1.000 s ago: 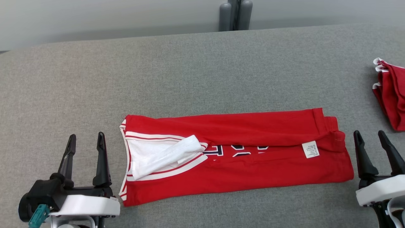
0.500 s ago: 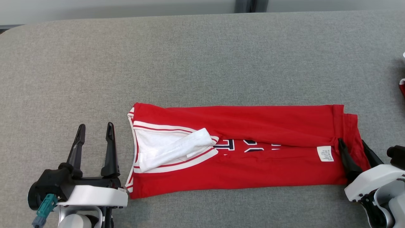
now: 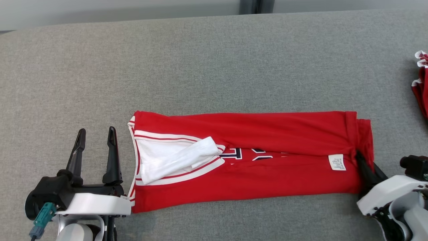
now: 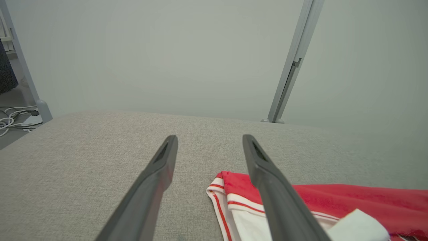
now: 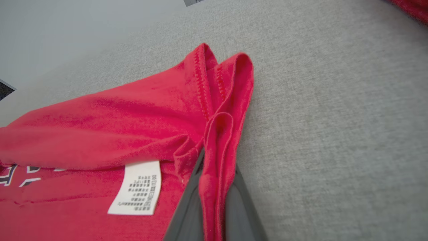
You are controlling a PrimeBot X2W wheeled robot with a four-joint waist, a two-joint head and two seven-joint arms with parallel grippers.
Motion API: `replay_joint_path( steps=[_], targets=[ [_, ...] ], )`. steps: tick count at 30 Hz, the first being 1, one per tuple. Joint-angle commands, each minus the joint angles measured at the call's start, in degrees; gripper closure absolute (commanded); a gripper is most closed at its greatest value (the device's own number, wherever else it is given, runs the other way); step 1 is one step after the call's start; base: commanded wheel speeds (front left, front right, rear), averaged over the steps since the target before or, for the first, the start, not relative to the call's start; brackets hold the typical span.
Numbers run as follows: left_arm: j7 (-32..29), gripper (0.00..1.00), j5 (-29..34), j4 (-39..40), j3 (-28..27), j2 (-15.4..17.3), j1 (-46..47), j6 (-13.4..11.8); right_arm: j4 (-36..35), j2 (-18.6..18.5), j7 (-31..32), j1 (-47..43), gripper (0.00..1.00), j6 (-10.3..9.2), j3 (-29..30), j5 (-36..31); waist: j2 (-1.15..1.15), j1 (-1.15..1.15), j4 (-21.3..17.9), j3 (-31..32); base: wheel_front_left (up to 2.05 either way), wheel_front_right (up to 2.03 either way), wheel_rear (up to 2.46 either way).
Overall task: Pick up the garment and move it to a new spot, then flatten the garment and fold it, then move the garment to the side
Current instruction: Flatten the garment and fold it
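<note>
We see the red garment (image 3: 254, 160) lying in the lower middle of the head view, on the grey padded table (image 3: 214, 60). It is folded lengthwise into a long band. The upper edge is laid over toward the lower one, so the dark lettering (image 3: 249, 154) shows only in a narrow slot. The white sleeve (image 3: 177, 159) is tucked inward at the left end; we think this is to keep the band narrow.

Our right gripper (image 3: 365, 164) is at the lower right of that view, at the hem end of the band. In the right wrist view its two dark fingers (image 5: 187, 217) are pressed together with a pleat of the red hem (image 5: 214, 147) between them, just beside the white care label (image 5: 137, 189). So it is clamped on the garment. The grip takes several layers at once. We judge this is wanted, so that the whole end rises together for the crosswise fold.

Our left gripper (image 3: 96, 131) rests at the lower left, with its fingers apart and nothing between them. It is just beside the collar end but not touching the cloth. We judge it stands ready there to pin down or take that end.

Another red cloth (image 3: 422, 90) lies at the right edge, well apart.
</note>
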State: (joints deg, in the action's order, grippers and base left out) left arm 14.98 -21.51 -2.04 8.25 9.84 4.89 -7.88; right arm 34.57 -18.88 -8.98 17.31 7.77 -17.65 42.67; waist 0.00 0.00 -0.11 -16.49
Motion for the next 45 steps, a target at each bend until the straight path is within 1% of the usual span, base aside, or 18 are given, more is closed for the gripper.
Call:
replay_joint_path(
  steps=[1,8,11,13,17,19,20,23,24,27,28,32,36,37,39,41,45],
  targets=[
    [0.22,0.0,0.19,-0.02,-0.27,0.21,0.19,0.07,1.72,-1.31,0.05,-1.19,1.0,-0.51,-0.07,0.37,0.0,0.0,-0.17,0.09,0.0,0.0,0.0],
    [0.23,0.0,0.01,0.17,-1.26,0.13,-0.68,-0.09,1.06,-6.44,-2.85,-0.83,1.0,-0.45,1.8,2.35,0.0,0.0,-1.64,0.58,0.0,0.0,0.0],
    [0.23,0.0,0.26,0.16,-0.99,0.26,-0.17,0.26,1.1,-9.23,-3.65,0.11,1.0,-0.41,2.99,2.34,0.0,0.0,-2.04,0.59,0.0,0.0,0.0],
    [0.24,0.0,0.28,0.05,-0.98,0.38,0.08,0.28,1.46,-10.4,-3.78,0.38,1.0,-0.4,3.15,2.4,0.0,0.0,-2.25,0.73,0.0,0.0,0.0],
    [0.24,0.0,0.43,0.07,-0.96,0.5,0.13,0.43,-0.27,-11.74,-3.08,1.59,1.0,-0.28,2.0,1.86,0.0,0.0,-2.56,0.94,0.0,0.0,0.0],
    [0.24,0.0,0.41,0.02,-0.98,0.6,-0.09,0.5,-2.57,-11.17,-2.33,2.07,1.0,-0.27,1.21,1.67,0.0,0.0,-2.67,1.15,0.0,0.0,0.0],
    [0.24,0.0,0.26,0.04,-1.16,0.58,-0.48,0.4,-5.56,-10.41,-1.2,2.27,1.0,-0.27,0.79,1.22,0.0,0.0,-2.87,1.41,0.0,0.0,0.0],
    [0.24,0.0,0.05,0.11,-1.4,0.58,-1.17,0.22,-11.49,-8.6,0.91,2.41,1.0,-0.27,0.55,0.06,0.0,0.0,-3.23,1.99,0.0,0.0,0.0],
    [0.24,0.0,0.01,0.13,-1.42,0.57,-1.34,0.21,-13.84,-7.48,1.72,2.59,1.0,-0.27,0.38,-0.32,0.0,0.0,-3.31,2.15,0.0,0.0,0.0],
    [0.24,0.0,0.02,0.03,-1.1,0.5,-1.48,0.24,-20.05,-3.41,4.25,3.02,1.0,-0.27,0.13,-2.33,0.0,0.0,-3.21,2.73,0.0,0.0,0.0],
    [0.23,0.0,0.03,-0.08,-0.93,0.46,-1.35,0.37,-21.91,-1.56,5.09,3.07,1.0,-0.27,-0.2,-2.84,0.0,0.0,-3.02,2.89,0.0,0.0,0.0],
    [0.22,0.0,-0.06,-0.58,-0.07,0.15,-0.45,0.87,-26.88,5.06,7.92,3.28,1.0,-0.27,-3.0,-5.69,0.0,0.0,-1.61,3.45,0.0,0.0,0.0],
    [0.23,0.0,-0.15,-1.28,0.66,-0.2,-0.02,1.29,-27.35,11.39,9.3,3.73,1.0,-0.27,-7.91,-6.7,0.0,0.0,0.08,3.68,0.0,0.0,0.0],
    [0.23,0.0,-0.15,-1.28,0.66,-0.2,-0.02,1.29,-27.35,11.39,9.3,3.73,1.0,-0.27,-7.91,-6.7,0.0,0.0,0.08,3.68,0.0,0.0,0.0],
    [0.23,0.0,-0.15,-1.63,0.9,-0.45,0.26,1.57,-26.2,13.13,9.3,4.07,1.0,-0.27,-11.0,-6.42,0.0,0.0,0.98,3.73,0.0,0.0,0.0],
    [0.23,0.0,-0.04,-2.03,1.33,-0.72,0.65,1.82,-24.2,14.37,8.54,4.52,1.0,-0.27,-13.84,-5.76,0.0,0.0,1.99,3.73,0.0,0.0,0.0],
    [0.24,0.0,0.18,-2.85,1.88,-1.39,1.23,2.46,-18.67,15.45,6.15,5.56,1.0,-0.27,-17.68,-4.95,0.0,0.0,3.9,3.63,0.0,0.0,0.0]
  ],
)
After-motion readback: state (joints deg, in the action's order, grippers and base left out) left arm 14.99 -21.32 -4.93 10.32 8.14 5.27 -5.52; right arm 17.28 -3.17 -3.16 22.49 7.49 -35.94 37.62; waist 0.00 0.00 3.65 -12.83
